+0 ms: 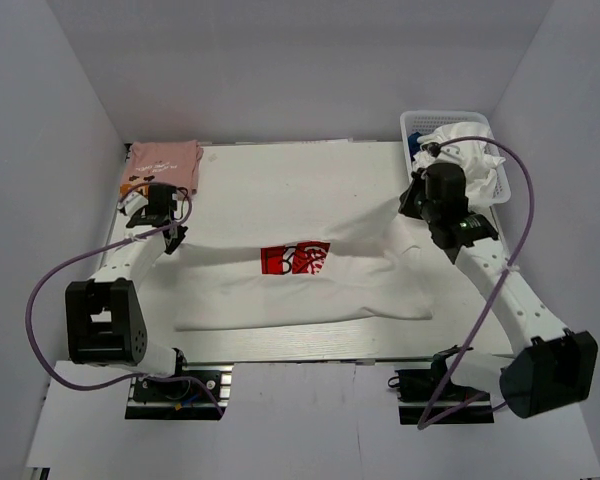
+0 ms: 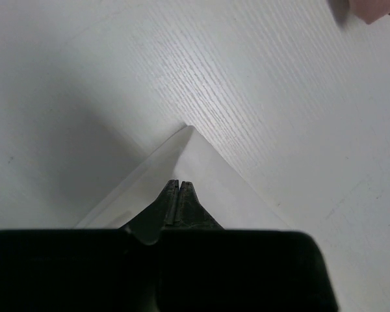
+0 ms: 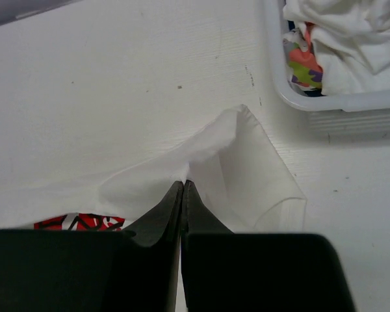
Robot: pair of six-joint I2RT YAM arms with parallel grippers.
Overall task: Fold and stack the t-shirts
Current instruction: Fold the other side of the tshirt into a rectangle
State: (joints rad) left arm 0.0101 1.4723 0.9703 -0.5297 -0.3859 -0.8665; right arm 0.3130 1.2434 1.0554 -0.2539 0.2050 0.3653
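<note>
Left gripper (image 1: pixel 166 232) and right gripper (image 1: pixel 412 212) each pinch the white t-shirt (image 1: pixel 300 285), jaws closed tight on the cloth. From overhead, the shirt runs left to right across the table (image 1: pixel 280 170), with its red print (image 1: pixel 295 258) facing up. Only the right wrist view shows a multicoloured print (image 3: pixel 302 65) inside the basket (image 3: pixel 325 101). The pink t-shirt (image 1: pixel 163 165) lies folded at the far-left corner.

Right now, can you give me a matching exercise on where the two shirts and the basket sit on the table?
Things:
1. white shirt
2. pink shirt
3. basket

Places:
a. far right corner, holding crumpled clothes
b. spread across the middle of the table
c. far left corner, folded

Pairs: 1-b; 2-c; 3-a
</note>
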